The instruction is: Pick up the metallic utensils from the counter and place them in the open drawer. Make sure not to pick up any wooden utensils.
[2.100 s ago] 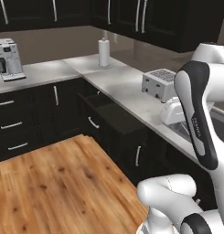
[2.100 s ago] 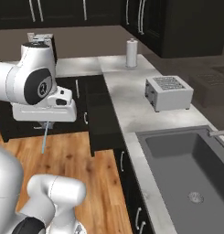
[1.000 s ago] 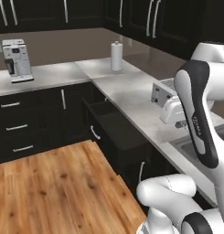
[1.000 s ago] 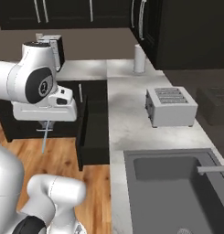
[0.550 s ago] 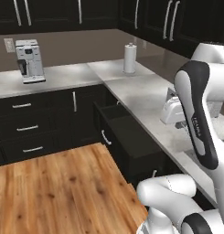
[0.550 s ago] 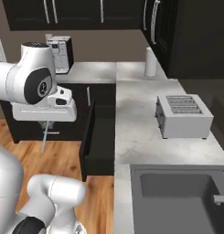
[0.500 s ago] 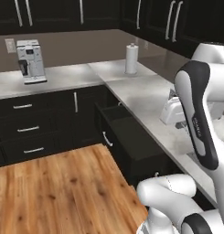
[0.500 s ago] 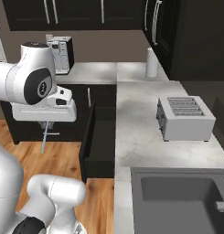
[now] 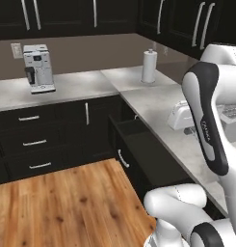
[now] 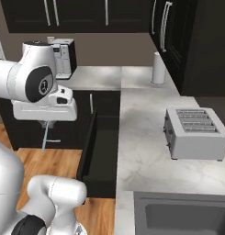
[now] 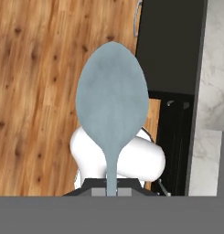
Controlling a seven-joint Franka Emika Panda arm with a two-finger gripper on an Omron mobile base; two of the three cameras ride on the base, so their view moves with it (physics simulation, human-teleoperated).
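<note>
My gripper (image 10: 46,123) is shut on the handle of a slim silvery spoon (image 10: 44,136), which hangs bowl-down above the wooden floor, left of the open drawer (image 10: 102,151). In the hand view the spoon's bowl (image 11: 112,98) looms large above the gripper (image 11: 111,188), and the black drawer (image 11: 170,45) lies to the upper right. From the left base view the drawer (image 9: 138,147) stands pulled out below the counter corner, its silver bar handle (image 9: 123,158) facing the floor. The task's counter is in view.
An L-shaped grey worktop (image 9: 153,103) carries a coffee machine (image 9: 38,67), a paper towel roll (image 9: 149,66) and a toaster (image 10: 195,132). A sink (image 10: 182,215) sits at the near right. Stacked black drawers (image 9: 32,144) line the left, with wooden floor (image 9: 61,202) before them.
The whole picture has shifted, so the base has moved: the coffee machine and the open drawer now sit further right in the left view. The arm holds the spoon as before.
</note>
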